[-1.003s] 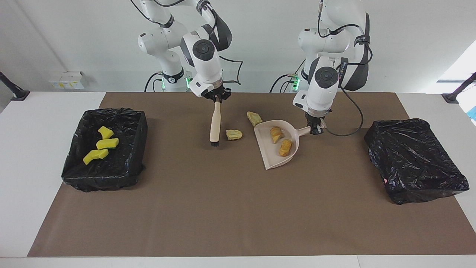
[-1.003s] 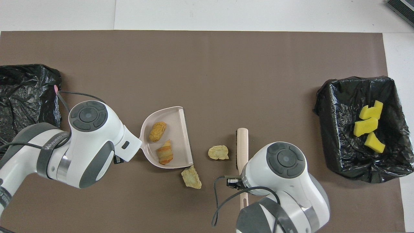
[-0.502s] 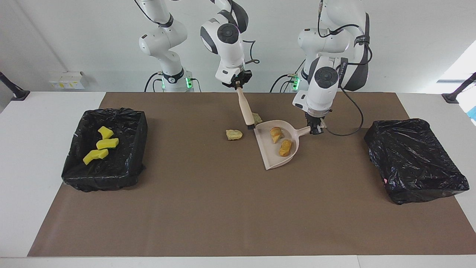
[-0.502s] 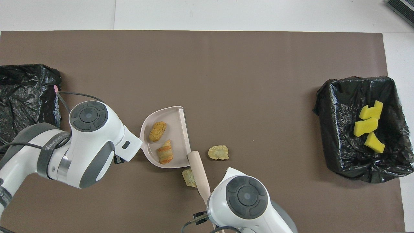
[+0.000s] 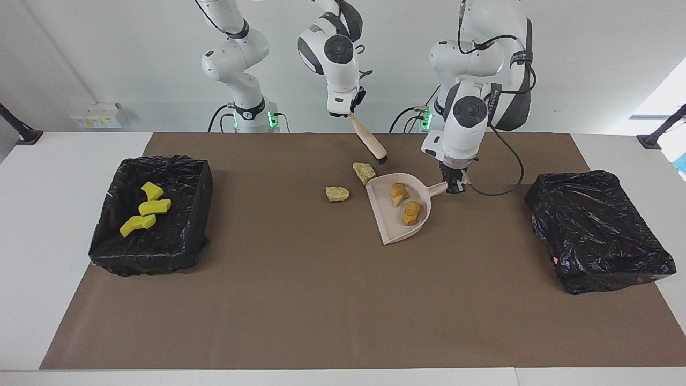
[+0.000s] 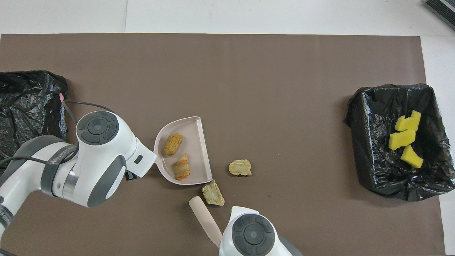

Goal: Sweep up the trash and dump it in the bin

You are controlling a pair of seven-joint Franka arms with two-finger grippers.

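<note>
My left gripper (image 5: 454,185) is shut on the handle of a pale pink dustpan (image 5: 390,227) that rests on the brown mat. The pan (image 6: 193,133) holds an orange-brown lump (image 6: 173,144) and a tan chunk (image 6: 181,168). Two more tan chunks lie on the mat, one at the pan's corner (image 5: 364,172) (image 6: 213,192) and one beside its open edge (image 5: 337,193) (image 6: 240,167). My right gripper (image 5: 351,111) is shut on a wooden brush (image 5: 370,142), held tilted in the air over the mat near the corner chunk. Three yellow sponge pieces (image 5: 146,209) (image 6: 405,139) lie in a bin.
The black-lined bin (image 5: 197,214) (image 6: 359,142) with the sponges stands at the right arm's end. A second black-lined bin (image 5: 597,230) (image 6: 28,103) stands at the left arm's end. A cable hangs from the left wrist (image 5: 498,187).
My right arm lifted the brush from beside the chunk on the mat, brushed past the corner chunk and raised it toward the robots. The corner chunk shifted slightly. The left arm and pan stayed still.
</note>
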